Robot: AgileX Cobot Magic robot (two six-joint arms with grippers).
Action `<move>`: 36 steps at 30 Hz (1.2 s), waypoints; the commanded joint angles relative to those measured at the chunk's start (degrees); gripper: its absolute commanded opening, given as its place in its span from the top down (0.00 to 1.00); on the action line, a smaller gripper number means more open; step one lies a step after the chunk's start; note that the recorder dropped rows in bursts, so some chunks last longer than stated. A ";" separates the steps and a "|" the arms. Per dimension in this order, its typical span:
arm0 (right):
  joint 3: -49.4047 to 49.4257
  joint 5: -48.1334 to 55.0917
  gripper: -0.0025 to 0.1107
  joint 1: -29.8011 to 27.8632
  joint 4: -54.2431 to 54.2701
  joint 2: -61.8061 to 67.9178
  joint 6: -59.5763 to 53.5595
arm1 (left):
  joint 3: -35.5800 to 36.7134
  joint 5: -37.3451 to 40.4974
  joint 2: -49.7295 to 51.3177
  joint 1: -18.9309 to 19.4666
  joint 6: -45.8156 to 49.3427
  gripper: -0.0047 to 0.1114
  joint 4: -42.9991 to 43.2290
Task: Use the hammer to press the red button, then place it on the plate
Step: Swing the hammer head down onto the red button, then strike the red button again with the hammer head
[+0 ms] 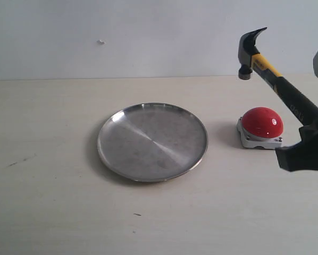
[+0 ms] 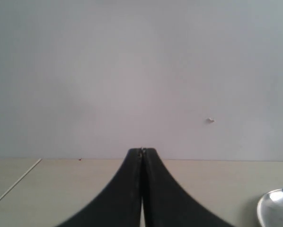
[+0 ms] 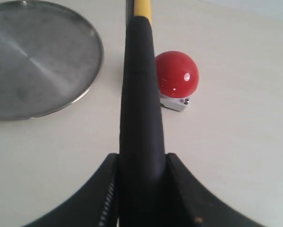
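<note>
The left gripper (image 2: 142,156) is idling, pressed together. The right gripper (image 3: 141,163) is pinching the hammer (image 1: 278,79) low on its handle, angling the head up past the red button (image 1: 261,122), likely readying a press. The plate (image 1: 152,142) is waiting alongside on the counter (image 1: 52,202).

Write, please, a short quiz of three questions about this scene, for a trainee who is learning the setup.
1. Which pincer holds the hammer?
2. Where is the red button? A: on the plate. B: on the table, beside the plate. C: pressed down under the hammer head.
3. True or false: the left pincer stands open.
Key: 1, the right pincer; 2, B; 3, false, it is shut.
</note>
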 commanded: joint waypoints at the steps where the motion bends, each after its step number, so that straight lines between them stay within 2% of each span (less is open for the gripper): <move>1: -2.62 -2.52 0.98 -6.86 -5.13 0.53 0.62 | -0.05 -0.21 -0.27 1.08 -0.12 0.96 0.06; 4: -2.85 -6.81 0.98 -13.86 -1.87 0.80 -3.85 | -0.05 -0.21 -0.27 1.08 -0.12 0.96 0.06; 8: -2.85 -17.47 0.98 -28.39 7.69 3.64 -17.77 | -0.05 -0.21 -0.27 1.08 -0.12 0.96 0.06; 12: -3.99 -28.05 0.98 -40.59 24.72 10.48 -33.32 | -0.05 -0.21 -0.27 1.08 -0.12 0.96 0.06; 14: -7.03 -28.07 0.98 -43.85 38.91 14.84 -47.79 | -0.05 -0.21 -0.27 1.08 -0.12 0.96 0.06; 17: -8.04 -27.73 0.98 -43.97 43.34 17.69 -51.48 | -0.05 -0.21 -0.27 1.08 -0.12 0.96 0.06; 21: -7.94 -26.27 0.98 -43.97 30.36 15.17 -39.36 | -0.05 -0.21 -0.27 1.08 -0.12 0.96 0.06; 26: -7.45 -23.67 0.98 -43.86 27.51 6.40 -36.31 | -0.05 -0.11 -0.27 1.06 -0.08 0.96 0.06; 31: -1.52 -27.71 0.98 -43.86 27.80 -0.98 -34.76 | -0.05 -0.11 -0.27 1.06 -0.08 0.96 0.06; 36: 5.27 -32.08 0.98 -43.86 28.91 -0.75 -31.79 | -0.05 -0.11 -0.27 1.06 -0.08 0.96 0.06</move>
